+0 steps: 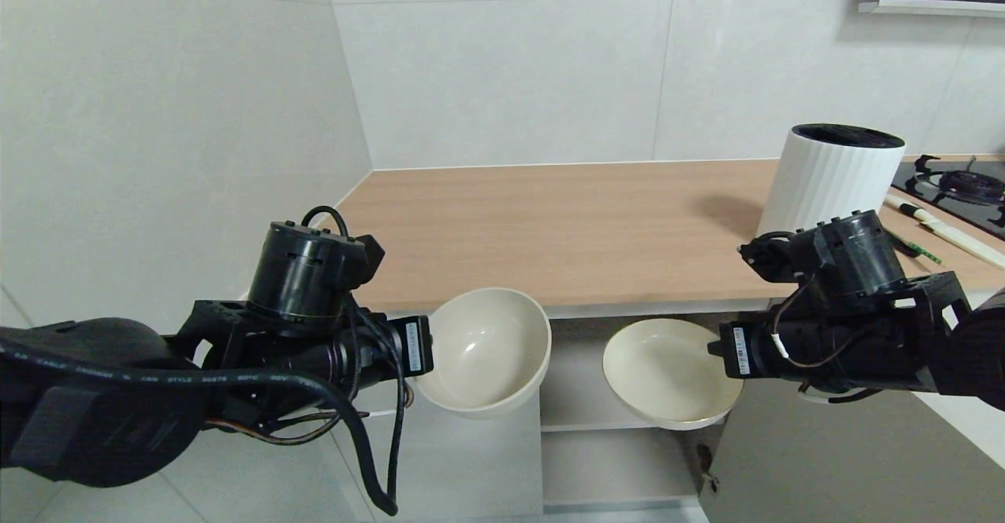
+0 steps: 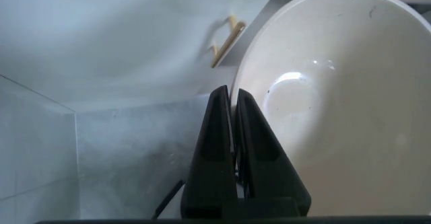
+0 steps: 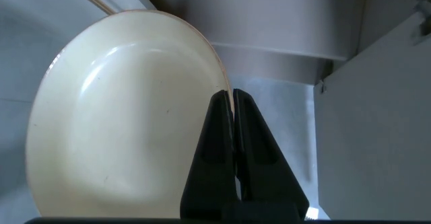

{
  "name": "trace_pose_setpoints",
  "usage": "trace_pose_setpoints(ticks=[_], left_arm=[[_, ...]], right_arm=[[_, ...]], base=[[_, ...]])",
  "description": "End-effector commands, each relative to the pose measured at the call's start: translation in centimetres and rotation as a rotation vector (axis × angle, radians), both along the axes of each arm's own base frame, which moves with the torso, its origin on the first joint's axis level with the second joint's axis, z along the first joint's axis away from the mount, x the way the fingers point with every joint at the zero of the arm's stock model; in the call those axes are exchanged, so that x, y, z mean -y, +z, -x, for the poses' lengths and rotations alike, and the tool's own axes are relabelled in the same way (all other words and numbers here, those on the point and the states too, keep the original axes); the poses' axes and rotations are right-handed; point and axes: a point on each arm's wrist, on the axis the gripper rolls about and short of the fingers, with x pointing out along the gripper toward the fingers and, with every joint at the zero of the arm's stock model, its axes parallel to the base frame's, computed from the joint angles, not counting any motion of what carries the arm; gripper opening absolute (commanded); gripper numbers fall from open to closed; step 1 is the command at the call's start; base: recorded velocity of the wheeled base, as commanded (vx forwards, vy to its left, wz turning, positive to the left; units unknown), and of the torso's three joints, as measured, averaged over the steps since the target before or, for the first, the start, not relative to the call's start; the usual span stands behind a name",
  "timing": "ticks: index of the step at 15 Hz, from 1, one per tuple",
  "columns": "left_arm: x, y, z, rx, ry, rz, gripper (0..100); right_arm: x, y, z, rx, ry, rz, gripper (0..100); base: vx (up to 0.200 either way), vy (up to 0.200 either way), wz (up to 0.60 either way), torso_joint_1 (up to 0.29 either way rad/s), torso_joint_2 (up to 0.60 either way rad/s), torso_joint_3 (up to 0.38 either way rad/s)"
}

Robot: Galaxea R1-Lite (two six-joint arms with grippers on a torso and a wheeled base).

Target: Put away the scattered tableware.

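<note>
- Currently the left gripper [image 1: 424, 354] holds a deep, cream-coloured ceramic bowl [image 1: 483, 350]. Its jaws are pinched closed on the near rim. The bowl hangs tilted, with its mouth facing up and back toward the robot, just below the front edge of the light wooden countertop [image 1: 565, 224].
- The right gripper [image 1: 718, 350] clamps a shallower cream ceramic dish [image 1: 667, 374] the same way, with closed jaws nipping the rim. The dish hangs beside the deep bowl, and the two are apart.
- Between and below the two pieces is an open grey cabinet with pale shelves [image 1: 585, 425], which is probably where they belong.
- The opening looks narrow for both arms, so it seems wiser for one arm to enter at a time.
- A rim pinch gives little hold on smooth glaze. Each piece should be levelled, rested flat on a shelf, and only then released.
- The grey cabinet door [image 1: 824, 460] stands close to the right arm and needs a careful path around it.
- A white ribbed cylindrical container [image 1: 836, 181] stands on the counter, and pale long utensils [image 1: 954, 236] lie near it.
</note>
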Motion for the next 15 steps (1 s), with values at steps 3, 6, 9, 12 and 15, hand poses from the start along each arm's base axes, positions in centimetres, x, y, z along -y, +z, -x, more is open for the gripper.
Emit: trace_pose_setpoints(ticks=[3, 6, 9, 12, 15], left_arm=[[0.03, -0.16, -0.06, -0.004, 0.001, -0.003, 0], [-0.01, -0.16, -0.08, -0.004, 0.002, -0.003, 0], [0.0, -0.14, -0.09, -0.003, 0.002, -0.002, 0], [-0.01, -0.14, -0.09, -0.003, 0.003, -0.003, 0], [-0.01, -0.14, -0.09, -0.003, 0.003, -0.003, 0]], right_arm=[[-0.08, -0.31, -0.14, -0.009, -0.001, 0.005, 0], [-0.07, -0.35, -0.12, -0.011, 0.001, 0.006, 0], [-0.07, -0.55, -0.11, -0.002, 0.0, 0.003, 0], [-0.08, -0.62, -0.13, 0.002, 0.001, 0.002, 0], [-0.16, -0.97, -0.31, -0.007, 0.0, 0.007, 0]], base=[[0.0, 0.0, 0.0, -0.181, 0.45, 0.251], [0.0, 0.0, 0.0, -0.193, 0.47, 0.279], [0.0, 0.0, 0.0, -0.181, 0.48, 0.289], [0.0, 0.0, 0.0, -0.17, 0.46, 0.286], [0.0, 0.0, 0.0, -0.147, 0.45, 0.302]])
